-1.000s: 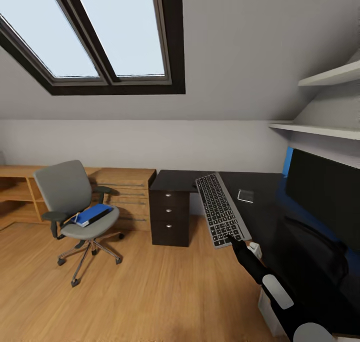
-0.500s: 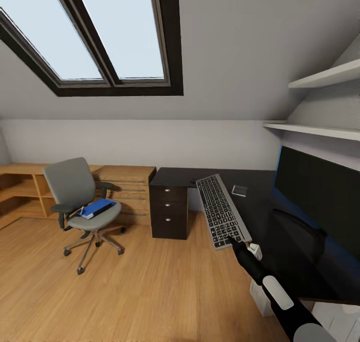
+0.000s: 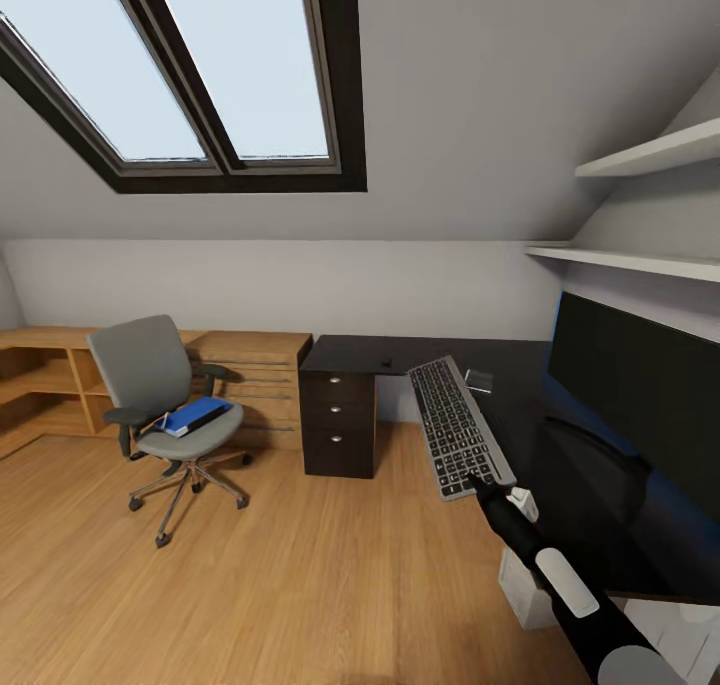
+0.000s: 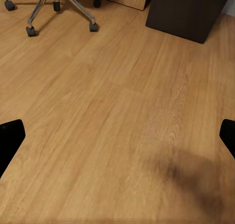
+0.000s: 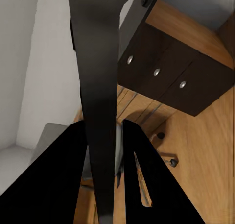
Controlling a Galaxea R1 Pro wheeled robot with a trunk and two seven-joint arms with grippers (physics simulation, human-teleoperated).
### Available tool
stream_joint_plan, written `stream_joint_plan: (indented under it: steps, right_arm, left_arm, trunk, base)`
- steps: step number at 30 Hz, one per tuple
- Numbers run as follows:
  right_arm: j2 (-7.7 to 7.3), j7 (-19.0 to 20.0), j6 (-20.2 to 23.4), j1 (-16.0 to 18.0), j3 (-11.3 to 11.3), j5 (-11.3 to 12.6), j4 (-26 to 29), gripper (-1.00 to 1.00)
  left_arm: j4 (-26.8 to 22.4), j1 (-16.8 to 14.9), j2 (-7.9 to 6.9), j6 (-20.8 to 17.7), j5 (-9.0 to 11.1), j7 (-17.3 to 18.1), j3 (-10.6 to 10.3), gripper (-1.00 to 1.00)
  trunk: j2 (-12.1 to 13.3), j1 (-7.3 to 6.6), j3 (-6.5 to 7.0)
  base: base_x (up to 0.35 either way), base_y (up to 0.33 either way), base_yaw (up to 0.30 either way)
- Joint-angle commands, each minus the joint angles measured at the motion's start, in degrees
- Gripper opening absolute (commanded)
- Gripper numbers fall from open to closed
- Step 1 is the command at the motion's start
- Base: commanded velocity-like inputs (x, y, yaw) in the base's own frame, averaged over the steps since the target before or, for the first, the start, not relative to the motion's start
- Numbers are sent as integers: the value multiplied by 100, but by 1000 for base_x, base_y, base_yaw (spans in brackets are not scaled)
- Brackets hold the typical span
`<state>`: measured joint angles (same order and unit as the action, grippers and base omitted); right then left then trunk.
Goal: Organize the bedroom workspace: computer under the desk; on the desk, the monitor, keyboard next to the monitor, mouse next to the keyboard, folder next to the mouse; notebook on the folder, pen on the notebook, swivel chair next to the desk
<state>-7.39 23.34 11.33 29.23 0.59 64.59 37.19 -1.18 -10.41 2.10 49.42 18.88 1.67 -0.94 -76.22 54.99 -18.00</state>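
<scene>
Keyboard [image 3: 461,427] ×1 clamped in right end effector [image 3: 477,482]; left end effector [image 4: 117,136] agape, empty; folder [image 3: 193,415] ×1, chair [image 3: 165,405] ×1.

My head camera looks forward and slightly down across the room, taking in the skylight [image 3: 200,65], the far wall, the swivel chair [image 3: 165,405] at left and the counter [image 3: 540,435] at right. My left wrist camera faces down, close above the floor [image 4: 107,126]. My right wrist camera looks along the keyboard [image 5: 100,87], very near. All three share the counter's drawer unit [image 3: 338,420].

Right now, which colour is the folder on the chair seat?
Bright blue; the folder shows best in the head view.
</scene>
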Motion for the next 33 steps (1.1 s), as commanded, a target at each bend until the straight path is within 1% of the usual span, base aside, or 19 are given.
stream_joint_plan:
  steps: [1, 2, 4, 7, 11, 13, 15, 16, 17, 18, 20, 22, 24, 33]
  right_arm:
    - [-121, -30, 81, 3, 13, 56, 80, -100]
    - [-233, -56, 156, 3, 12, 60, 144, -100]
    - [-358, -76, 335, 5, 12, 66, 205, -100]
    - [-466, -77, 590, 9, 12, 69, 243, -100]
    - [-552, -43, 795, 12, 7, 74, 289, -100]
    - [-561, -19, 815, 10, -34, 79, 301, -100]
    - [-561, 82, 824, 9, -195, 90, 312, -100]
    - [-561, 134, 823, 10, -240, 91, 313, -100]
    - [-560, 599, 806, 6, -396, 88, 300, -100]
    - [-566, 1077, 798, 6, -446, 76, 283, -100]
    - [-569, 1432, 789, 5, -463, 68, 272, -100]
    - [-563, 1650, 786, 4, -470, 62, 265, -100]
    - [-544, 1718, 791, 3, -464, 66, 256, -100]
    - [-527, 1720, 785, 3, -457, 64, 254, -100]
  left_arm:
    - [4, -4, 1, 15, 37, 17, -12, 100]
    - [4, -4, 1, 15, 37, 17, -12, 100]
    - [4, -4, 1, 15, 37, 17, -12, 100]
    - [4, -4, 1, 15, 37, 17, -12, 100]
    - [4, -4, 1, 15, 37, 13, -12, 100]
    - [4, -4, 1, 15, 37, 11, -12, 100]
    - [4, -4, 6, 15, 37, 10, -12, 100]
    - [4, -4, 7, 15, 37, 9, -12, 100]
    - [4, -4, 9, 15, 37, 9, -12, 100]
    - [4, -4, 9, 15, 37, 9, -12, 100]
    - [4, -4, 10, 15, 37, 9, -12, 100]
    - [4, -4, 10, 15, 37, 9, -12, 100]
    - [4, -4, 7, 15, 37, 9, -12, 100]
    - [4, -4, 6, 18, 37, 9, -12, 100]
  trunk:
    - [-4, 0, -7]
    - [-4, 0, -7]
    - [-4, 0, -7]
    - [-4, 0, -7]
    - [-4, 0, -7]
    - [-4, 0, -7]
    - [-4, 0, -7]
    - [-4, 0, -7]
    - [-4, 0, -7]
    - [-4, 0, -7]
    - [-4, 0, -7]
    - [-4, 0, -7]
    - [-4, 0, -7]
    - [-4, 0, -7]
  base:
    - [0, 0, 0]
    - [0, 0, 0]
    - [0, 0, 0]
    - [0, 0, 0]
    - [0, 0, 0]
    - [0, 0, 0]
    - [0, 0, 0]
    - [0, 0, 0]
    - [0, 0, 0]
    - [0, 0, 0]
    - [0, 0, 0]
    - [0, 0, 0]
    - [0, 0, 0]
    - [-5, -18, 0]
